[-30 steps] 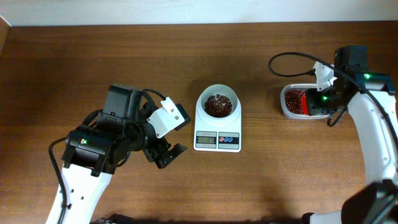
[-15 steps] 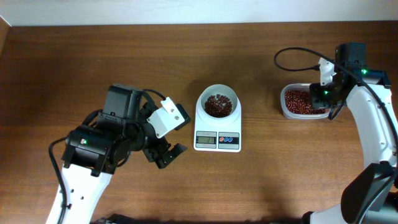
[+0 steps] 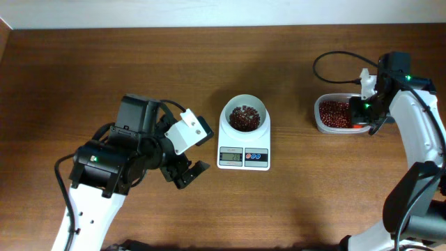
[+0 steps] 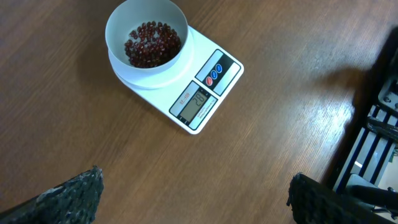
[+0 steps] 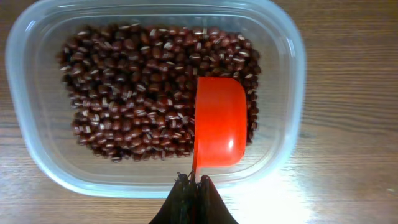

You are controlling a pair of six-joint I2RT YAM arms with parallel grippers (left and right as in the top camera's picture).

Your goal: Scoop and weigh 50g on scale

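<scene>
Overhead: the scale [image 3: 243, 157] is seen at the centre of the table [image 3: 139, 63], display side toward the near edge. A white bowl [image 3: 228, 111] is seated on it with a small heap of red beans [image 3: 243, 118] inside. The left gripper [image 3: 189, 174] is parked just left of the scale, not touching it, jaws spread wide and nothing held. The right gripper [image 3: 362, 117] is placed over the right end of a clear tub [image 3: 317, 115], well to the right of the scale; its jaw state can't be read here. Left wrist: the scale is framed upper centre, grey display [image 4: 198, 102] and small round buttons [image 4: 214, 73] visible, digits large enough to read. The two fingers [image 4: 68, 193] are seen at opposite bottom corners with only bare wood between them. Right wrist: the tub is filled with a bean stock [image 5: 130, 93]. A red scoop [image 5: 219, 121] is held over the beans at the right side of the tub. Its thin handle is pinched between fully closed jaws at the bottom edge. Whether the scoop is loaded can't be told.
</scene>
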